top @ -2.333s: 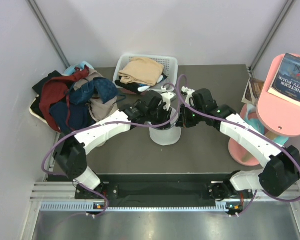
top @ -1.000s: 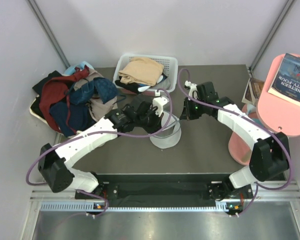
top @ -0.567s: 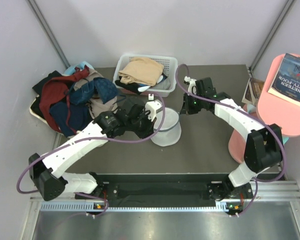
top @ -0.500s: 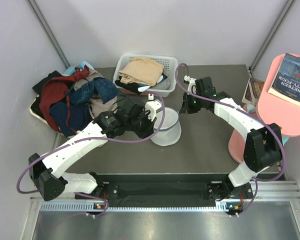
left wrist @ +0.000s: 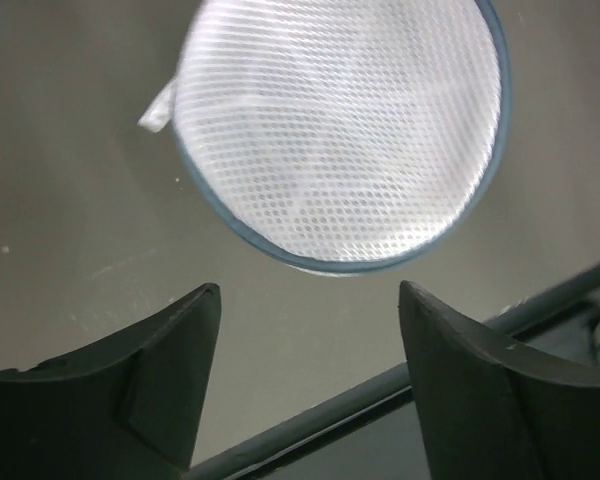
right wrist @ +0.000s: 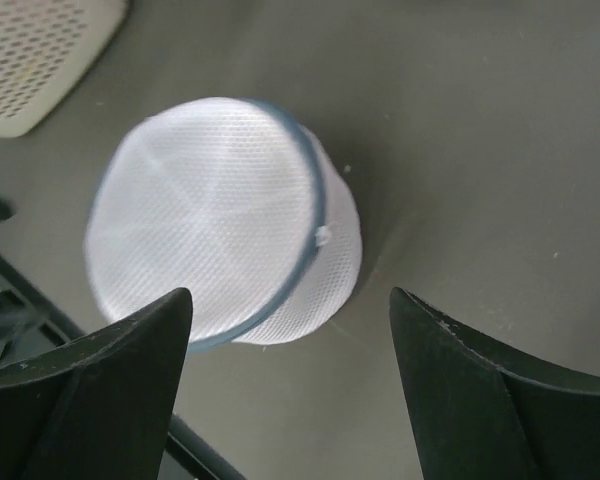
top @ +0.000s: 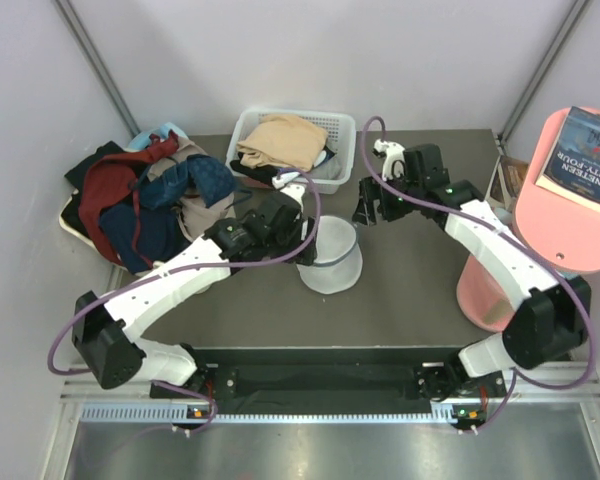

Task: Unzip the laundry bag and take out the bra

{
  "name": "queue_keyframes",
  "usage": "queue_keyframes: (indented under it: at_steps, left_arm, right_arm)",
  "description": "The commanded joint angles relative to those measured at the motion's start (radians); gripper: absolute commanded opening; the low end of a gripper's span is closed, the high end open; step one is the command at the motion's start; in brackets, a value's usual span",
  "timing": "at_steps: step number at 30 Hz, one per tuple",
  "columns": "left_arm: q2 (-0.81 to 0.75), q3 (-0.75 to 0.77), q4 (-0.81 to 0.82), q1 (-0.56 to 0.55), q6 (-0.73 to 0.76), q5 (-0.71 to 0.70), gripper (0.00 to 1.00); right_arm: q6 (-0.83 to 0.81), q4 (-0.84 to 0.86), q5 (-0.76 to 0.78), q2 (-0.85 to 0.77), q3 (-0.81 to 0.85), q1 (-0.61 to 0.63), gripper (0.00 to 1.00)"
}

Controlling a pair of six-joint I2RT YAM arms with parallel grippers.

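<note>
Bag: centre of bench, at 6 o'clock from basket.
Left hand: fingers apart, empty, at bag's 10 o'clock, hiding its edge from above.
Right hand: fingers apart, empty, at bag's 1 o'clock.
Bra: cannot be made out through mesh.
Zip: open or closed, unclear.

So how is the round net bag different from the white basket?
The laundry bag is a round drum of soft mesh; the basket is a rectangle of stiff-looking plastic. The bag looks closed, with a dark line round its rim; the basket is open on top, with a tan garment heaped in it. The bag sits nearer the robot; the basket is farther back. Both are whitish and full of little holes.
</note>
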Motion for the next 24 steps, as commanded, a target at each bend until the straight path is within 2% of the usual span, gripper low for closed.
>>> queue_keyframes:
  at_steps: [1, 2, 3, 7, 10, 18, 24]
  left_arm:
    - [-0.060, 0.019, 0.027, 0.028, -0.269, -0.113, 0.82]
    - [-0.085, 0.015, 0.043, 0.030, -0.279, -0.106, 0.88]
    - [-0.093, 0.012, 0.054, 0.040, -0.285, -0.095, 0.89]
    - [-0.093, 0.030, 0.042, 0.068, -0.330, -0.038, 0.90]
    - [-0.110, 0.035, 0.034, 0.073, -0.343, -0.036, 0.90]
    - [-0.177, 0.033, 0.012, 0.100, -0.360, -0.052, 0.91]
    - [-0.199, 0.022, 0.018, 0.105, -0.370, -0.049, 0.91]
  right_arm:
    - [-0.088, 0.007, -0.082, -0.130, 0.033, 0.062, 0.79]
    - [-0.086, 0.018, -0.112, -0.140, 0.007, 0.078, 0.79]
    - [-0.089, 0.028, -0.121, -0.158, -0.006, 0.094, 0.79]
    - [-0.120, 0.094, -0.099, -0.175, -0.065, 0.233, 0.79]
    - [-0.167, 0.113, -0.079, -0.143, -0.093, 0.285, 0.78]
    - [-0.204, 0.185, 0.030, -0.034, -0.096, 0.332, 0.76]
    - [-0.220, 0.133, 0.032, 0.054, -0.047, 0.344, 0.73]
